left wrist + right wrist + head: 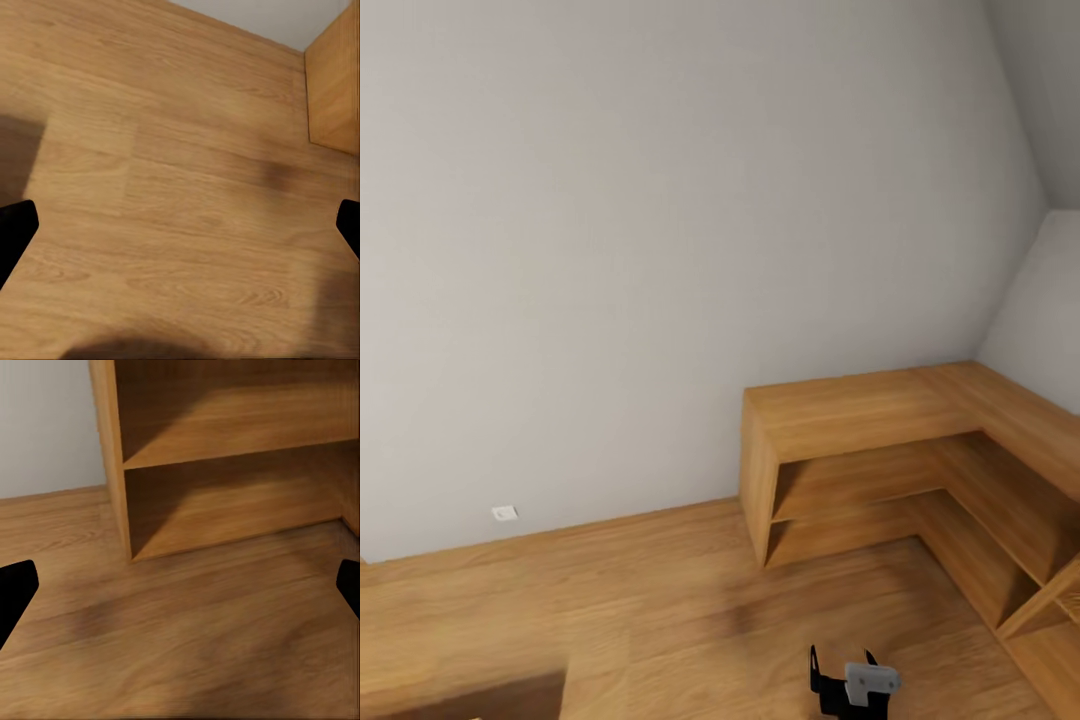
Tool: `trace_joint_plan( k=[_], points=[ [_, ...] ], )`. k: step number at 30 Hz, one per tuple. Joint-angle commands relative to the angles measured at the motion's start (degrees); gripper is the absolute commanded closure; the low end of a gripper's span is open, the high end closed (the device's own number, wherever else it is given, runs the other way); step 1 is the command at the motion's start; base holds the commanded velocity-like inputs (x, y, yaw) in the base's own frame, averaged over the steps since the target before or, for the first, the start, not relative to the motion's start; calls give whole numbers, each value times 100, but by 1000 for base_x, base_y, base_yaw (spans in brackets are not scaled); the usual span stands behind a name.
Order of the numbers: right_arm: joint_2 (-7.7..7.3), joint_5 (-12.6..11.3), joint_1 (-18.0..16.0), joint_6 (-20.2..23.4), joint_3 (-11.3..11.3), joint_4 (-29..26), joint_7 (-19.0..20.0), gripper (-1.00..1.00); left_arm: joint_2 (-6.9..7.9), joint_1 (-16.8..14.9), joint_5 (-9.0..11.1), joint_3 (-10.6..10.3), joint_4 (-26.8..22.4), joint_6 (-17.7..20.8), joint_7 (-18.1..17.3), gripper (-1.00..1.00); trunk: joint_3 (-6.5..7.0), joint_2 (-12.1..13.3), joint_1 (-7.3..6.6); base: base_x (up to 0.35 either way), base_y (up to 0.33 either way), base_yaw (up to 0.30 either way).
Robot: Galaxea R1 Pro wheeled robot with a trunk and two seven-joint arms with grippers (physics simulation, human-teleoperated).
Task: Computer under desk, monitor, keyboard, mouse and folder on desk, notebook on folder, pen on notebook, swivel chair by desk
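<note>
Wood dominates the head view: a light wooden corner cabinet (pixel 880 470) with open shelves stands against a pale grey wall (pixel 660 250), wrapping round the room's right-hand corner above a plank floor (pixel 660 600); a small white socket (pixel 504 513) sits low on the wall, well to the cabinet's left; at the lower edge the right hand (pixel 843 662) shows as a dark shape with a pale grey block on it, hanging over bare floor in front of the cabinet; none of the task's things appear among the shelves or on the floor seen here.

Seen from the left wrist, the left hand (pixel 180 225) is spread wide, its black fingertips (pixel 15 232) at opposite edges with nothing between them; below lies plank floor, with the cabinet's end panel (pixel 334 82) to one side and a dark shadow across the boards.

Seen from the right wrist, the right hand is likewise spread and empty, black fingertips (pixel 15 589) far apart; it faces the cabinet's two open shelves (pixel 232 442), both bare.
</note>
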Motion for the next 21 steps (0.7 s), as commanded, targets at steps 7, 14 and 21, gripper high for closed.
trace_joint_plan(
  k=[7,14,21],
  points=[
    [3,2,-4,-2,52,9,-12,-100,3,-3,60,-34,2,-19,-29,-100,-6,-4,0,0,0,-292],
    [3,8,-4,-2,53,10,-4,-100,3,-3,64,-34,2,-16,-29,-100,-6,-4,0,0,0,-293],
    [1,10,-4,-2,55,12,-2,-100,3,-3,68,-34,2,-16,-29,-100,-6,-4,0,0,0,-293]
  ],
)
